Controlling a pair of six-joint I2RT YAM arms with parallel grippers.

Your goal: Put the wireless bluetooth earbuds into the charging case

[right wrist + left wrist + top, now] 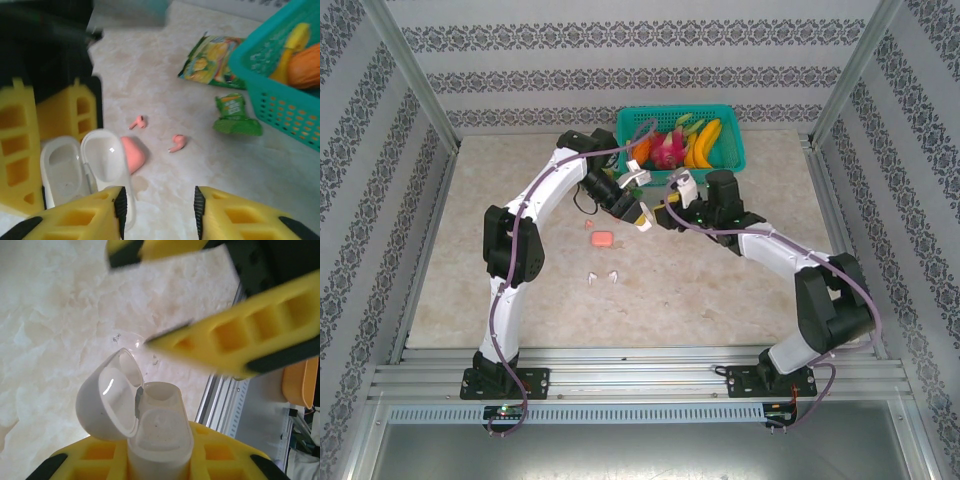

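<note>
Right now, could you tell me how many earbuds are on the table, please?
4: two pink earbuds near the pink case; two white earbuds nearer the arm bases. None looks hidden.

Four earbuds (177,143), two cases (63,166)

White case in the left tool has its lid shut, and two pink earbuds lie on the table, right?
No: the left wrist view shows the white case in the left tool with its lid open. The pink earbuds do lie on the table.
</note>
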